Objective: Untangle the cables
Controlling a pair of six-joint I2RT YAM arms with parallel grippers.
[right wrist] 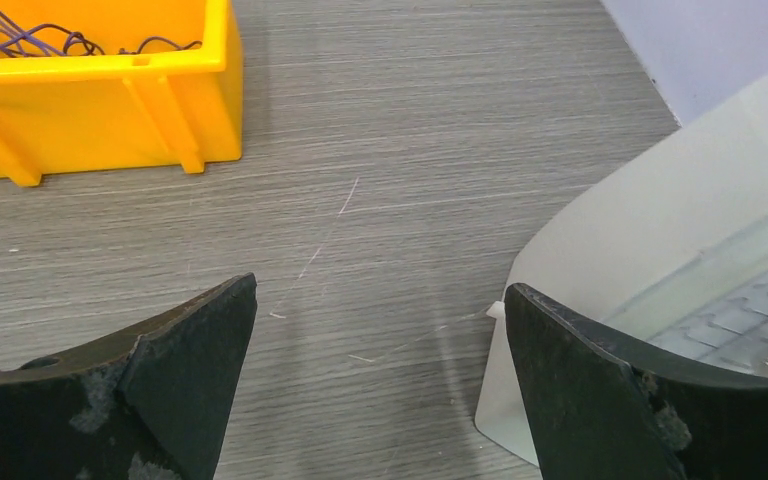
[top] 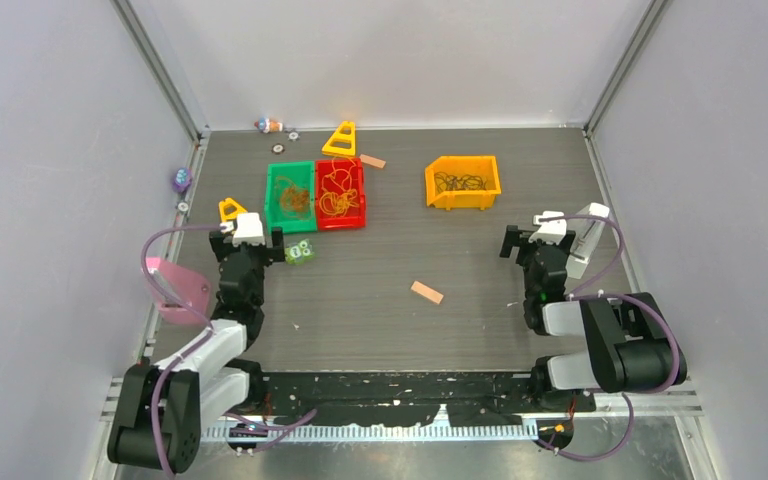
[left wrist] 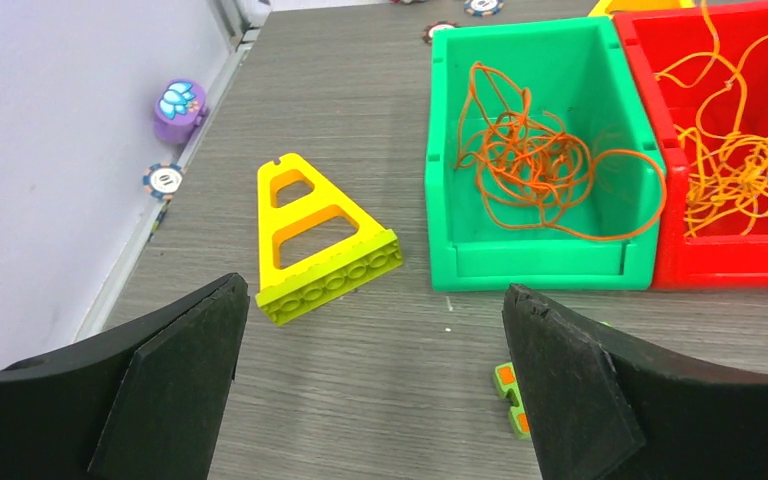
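Observation:
Thin cables lie in three bins. An orange tangle (left wrist: pixel 532 165) fills the green bin (left wrist: pixel 540 262) (top: pixel 290 196). A lighter orange-yellow tangle (left wrist: pixel 735 160) sits in the red bin (top: pixel 341 193) beside it. Dark purple cables (right wrist: pixel 30 42) lie in the yellow bin (right wrist: pixel 100 110) (top: pixel 462 181). My left gripper (left wrist: pixel 372 350) (top: pixel 258 240) stands open over bare table, just in front of the green bin. My right gripper (right wrist: pixel 380 350) (top: pixel 528 243) is open too, to the near right of the yellow bin, with nothing between its fingers.
A yellow triangular brick (left wrist: pixel 315 240) lies left of the green bin; another (top: pixel 340 139) stands behind the red bin. A small green-orange piece (left wrist: pixel 512 395) is by my left gripper's right finger. A white flat device (right wrist: pixel 680 270) lies right. A pink scoop (top: pixel 182 290), tan blocks (top: pixel 426 292), purple toy (left wrist: pixel 180 105).

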